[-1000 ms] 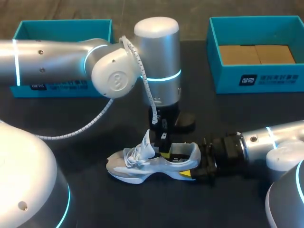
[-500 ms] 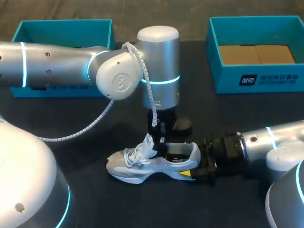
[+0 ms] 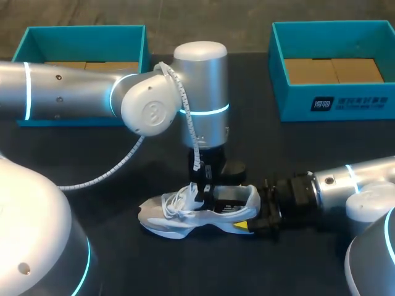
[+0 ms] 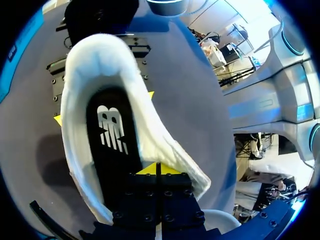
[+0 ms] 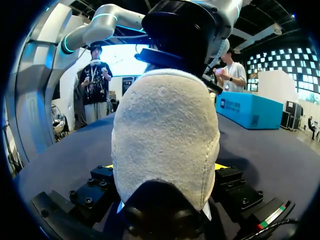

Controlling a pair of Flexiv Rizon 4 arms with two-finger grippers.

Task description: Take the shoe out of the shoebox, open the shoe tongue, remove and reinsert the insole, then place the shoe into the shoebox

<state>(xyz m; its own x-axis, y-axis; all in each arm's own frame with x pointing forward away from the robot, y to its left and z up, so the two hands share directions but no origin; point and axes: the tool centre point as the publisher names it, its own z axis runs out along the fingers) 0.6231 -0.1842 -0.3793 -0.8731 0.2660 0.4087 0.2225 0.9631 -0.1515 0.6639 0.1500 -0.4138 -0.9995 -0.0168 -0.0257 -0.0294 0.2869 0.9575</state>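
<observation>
One shoe (image 3: 185, 217) on the table (image 3: 160, 265), right gripper (image 5: 164, 168) clamping its heel (image 5: 165, 125), left gripper (image 4: 156, 169) closed above the insole (image 4: 112, 142)

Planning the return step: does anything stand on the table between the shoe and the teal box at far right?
Nothing visible does: only bare table lies between shoe and teal box. The left gripper is down in the shoe's opening, though.

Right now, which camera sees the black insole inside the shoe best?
The left wrist view: it looks straight down into the shoe, so the black insole shows along most of its length. The head view catches only a dark sliver in the shoe's opening. The right wrist view shows just the grey heel, no insole.
</observation>
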